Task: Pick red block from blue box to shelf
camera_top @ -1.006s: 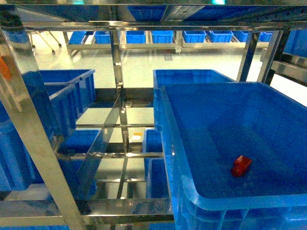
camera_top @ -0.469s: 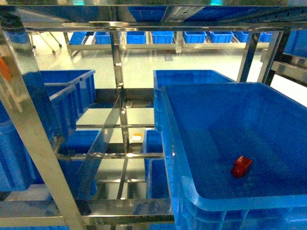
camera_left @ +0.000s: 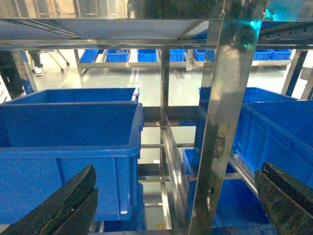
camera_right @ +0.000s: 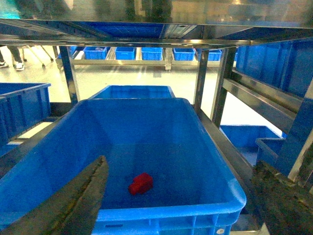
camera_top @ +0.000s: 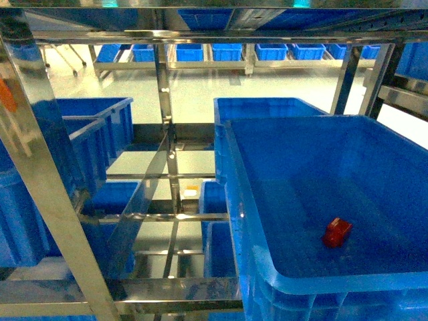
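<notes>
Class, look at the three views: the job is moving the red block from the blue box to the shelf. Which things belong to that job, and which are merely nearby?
Belong to the job:
- red block, lying inside the box
- blue box holding it
- shelf, steel rack
- right gripper, open before the box

Merely nearby:
- left gripper, open, facing another blue crate
- row of blue crates across the floor

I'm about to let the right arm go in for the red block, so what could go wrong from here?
1. The red block lies low on the floor of the blue box; the open right end effector could catch the near rim while reaching down.
2. Shelf uprights and bars stand close beside and above the box, so lifting out may strike steel.
3. The block looks tipped, so the grip could slip.
</notes>
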Motion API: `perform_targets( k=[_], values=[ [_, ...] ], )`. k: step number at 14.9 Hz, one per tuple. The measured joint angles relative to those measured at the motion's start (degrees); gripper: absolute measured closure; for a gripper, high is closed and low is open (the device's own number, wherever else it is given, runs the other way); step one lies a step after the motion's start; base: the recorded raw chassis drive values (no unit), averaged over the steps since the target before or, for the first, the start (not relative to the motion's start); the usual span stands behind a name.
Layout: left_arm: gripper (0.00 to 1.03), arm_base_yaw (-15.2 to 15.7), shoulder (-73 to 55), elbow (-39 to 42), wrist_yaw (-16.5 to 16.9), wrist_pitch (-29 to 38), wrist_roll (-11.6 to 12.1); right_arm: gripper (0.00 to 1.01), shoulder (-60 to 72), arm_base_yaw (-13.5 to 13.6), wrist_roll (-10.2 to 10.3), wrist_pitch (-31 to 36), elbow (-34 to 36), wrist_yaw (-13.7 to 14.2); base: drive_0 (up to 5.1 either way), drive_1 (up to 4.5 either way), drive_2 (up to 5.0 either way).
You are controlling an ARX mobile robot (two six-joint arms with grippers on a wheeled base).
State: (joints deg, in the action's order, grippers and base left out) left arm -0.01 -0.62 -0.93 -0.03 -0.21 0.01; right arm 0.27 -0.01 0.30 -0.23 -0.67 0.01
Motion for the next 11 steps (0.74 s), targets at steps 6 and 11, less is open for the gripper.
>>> perform_targets(
  k=[6, 11],
  values=[
    [0.05, 0.0, 0.0, 0.0, 0.0, 0.0, 0.0, 0.03, 0.0, 0.0, 0.0, 0.0, 0.0, 0.0, 0.0, 0.0, 0.0],
    [0.05, 0.0, 0.0, 0.0, 0.0, 0.0, 0.0, 0.03, 0.0, 0.0, 0.0, 0.0, 0.0, 0.0, 0.0, 0.0, 0.0]
  ],
)
